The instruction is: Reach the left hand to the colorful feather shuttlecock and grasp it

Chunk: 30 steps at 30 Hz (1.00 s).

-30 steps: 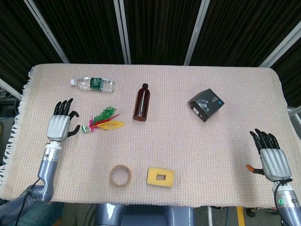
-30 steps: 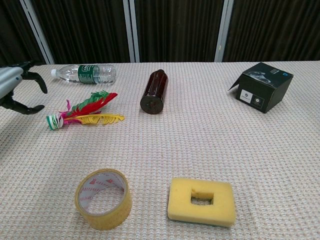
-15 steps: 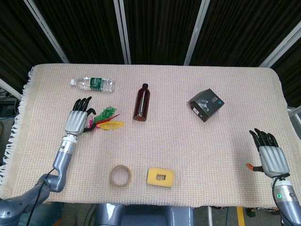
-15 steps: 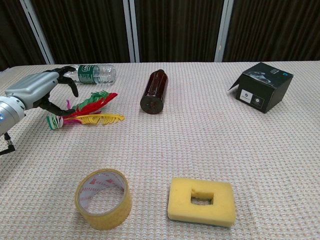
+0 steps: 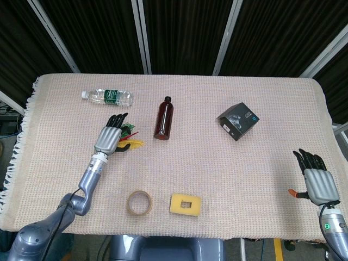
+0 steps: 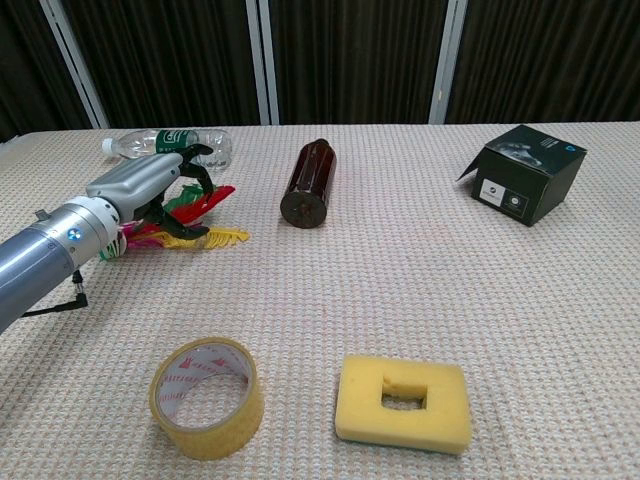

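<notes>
The colorful feather shuttlecock lies on the table's left half, its red, green and yellow feathers pointing right. My left hand is right over its base end and covers most of it in the head view. In the chest view the left hand arches over the feathers, fingers apart and curved above them, thumb low beside the yellow feather; no closed grip shows. My right hand hangs at the table's right front edge, fingers spread and holding nothing; the chest view does not show it.
A clear water bottle lies just behind the shuttlecock. A brown bottle lies to its right. A black box sits at the back right. A tape roll and a yellow sponge are near the front edge.
My left hand has swept right from the table's left edge to over the shuttlecock. The right hand has sunk slightly. The objects have not moved.
</notes>
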Motion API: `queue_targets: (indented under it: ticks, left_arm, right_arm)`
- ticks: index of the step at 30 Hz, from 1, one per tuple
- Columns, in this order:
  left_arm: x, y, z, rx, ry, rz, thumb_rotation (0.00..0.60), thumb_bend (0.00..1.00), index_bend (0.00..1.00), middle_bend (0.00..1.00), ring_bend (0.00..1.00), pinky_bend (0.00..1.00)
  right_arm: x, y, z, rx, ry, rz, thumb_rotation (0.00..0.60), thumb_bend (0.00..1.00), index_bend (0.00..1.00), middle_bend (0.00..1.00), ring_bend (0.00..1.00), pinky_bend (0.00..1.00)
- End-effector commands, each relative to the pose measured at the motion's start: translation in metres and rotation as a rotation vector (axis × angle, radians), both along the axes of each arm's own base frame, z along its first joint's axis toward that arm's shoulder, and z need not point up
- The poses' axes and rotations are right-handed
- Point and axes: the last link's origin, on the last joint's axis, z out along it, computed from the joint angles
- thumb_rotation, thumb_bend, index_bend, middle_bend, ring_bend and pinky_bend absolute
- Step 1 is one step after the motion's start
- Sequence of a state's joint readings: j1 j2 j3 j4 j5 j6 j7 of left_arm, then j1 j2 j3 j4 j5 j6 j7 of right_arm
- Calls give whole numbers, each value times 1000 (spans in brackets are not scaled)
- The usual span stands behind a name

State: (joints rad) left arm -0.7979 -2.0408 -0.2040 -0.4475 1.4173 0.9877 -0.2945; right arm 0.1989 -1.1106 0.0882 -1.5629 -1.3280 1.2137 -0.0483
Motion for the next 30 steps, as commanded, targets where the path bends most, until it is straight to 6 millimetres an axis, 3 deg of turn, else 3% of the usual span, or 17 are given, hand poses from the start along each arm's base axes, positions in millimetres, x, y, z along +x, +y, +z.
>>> queue_targets:
  ticks: [1, 7, 13, 22, 30]
  left_arm:
    - [7, 2, -5, 1, 3, -12, 600, 324, 486, 0, 0, 0]
    - [7, 4, -7, 24, 24, -12, 600, 471, 610, 0, 0, 0]
    - [4, -8, 2, 92, 26, -78, 600, 500, 678, 0, 0, 0]
    - [-16, -47, 47, 183, -82, -180, 600, 500, 733, 12, 0, 0]
    - [-42, -91, 104, 230, 56, -239, 600, 506, 706, 16, 0, 0]
  right_arm:
    - [-1, 0, 2, -2, -4, -2, 600, 26, 0, 0, 0, 0]
    - [-2, 1, 5, -6, -6, -6, 600, 26, 0, 0, 0, 0]
    - [-4, 0, 4, 3, -4, -16, 600, 27, 0, 0, 0, 0]
    - [-2, 4, 2, 1, 12, -12, 600, 28, 0, 0, 0, 0]
    - [1, 5, 1, -11, 19, -9, 600, 47, 0, 0, 0, 0]
